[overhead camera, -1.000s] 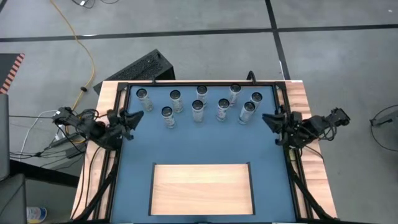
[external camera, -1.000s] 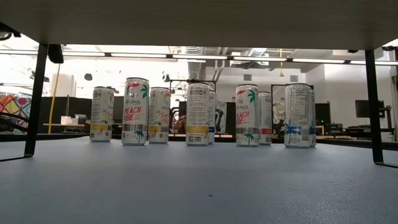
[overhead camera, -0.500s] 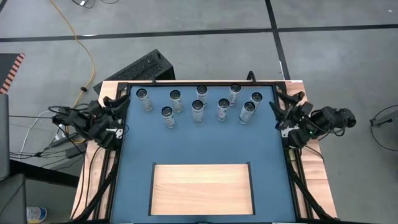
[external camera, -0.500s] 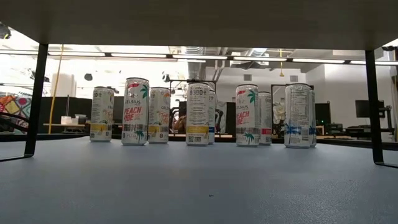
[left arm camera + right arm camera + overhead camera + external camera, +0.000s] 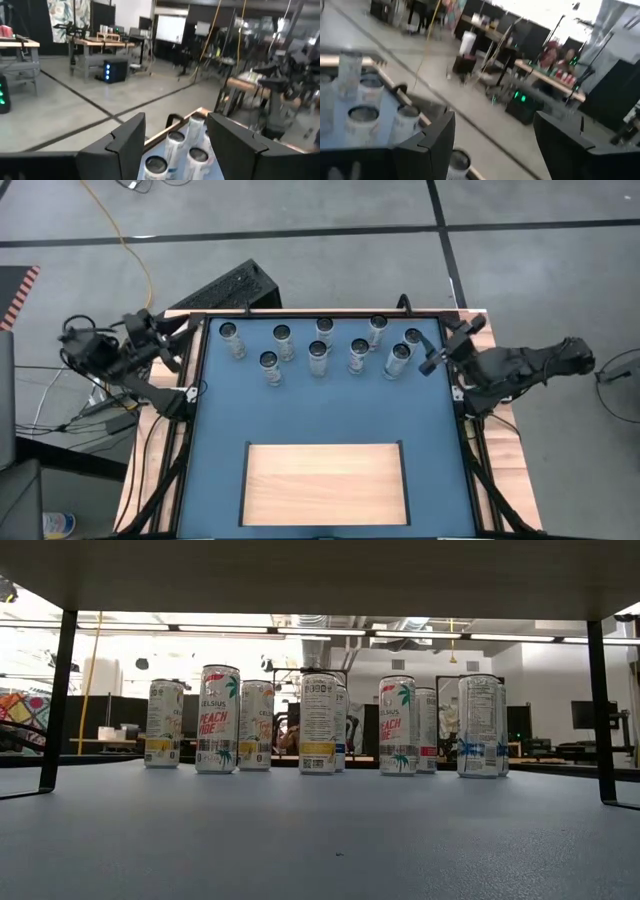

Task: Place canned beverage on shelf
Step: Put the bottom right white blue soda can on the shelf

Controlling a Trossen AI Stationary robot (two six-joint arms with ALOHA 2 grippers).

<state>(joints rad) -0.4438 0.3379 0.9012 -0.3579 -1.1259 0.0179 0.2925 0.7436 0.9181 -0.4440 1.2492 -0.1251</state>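
Grey concrete floor (image 5: 330, 205) crossed by dark lines, a yellow cable (image 5: 128, 242) trailing; ceiling strip lights (image 5: 420, 636) above distant workbenches (image 5: 20, 44).

Even, bright overhead light fills the view from above, with only faint shadows beside the cans (image 5: 320, 350) on the blue surface (image 5: 320, 415). From table height, ceiling strip lights (image 5: 320, 632) glare behind the cans, leaving the board overhead dark. Both wrist views are smeared by motion blur; a bright screen (image 5: 172, 29) and window (image 5: 545, 10) wash out.
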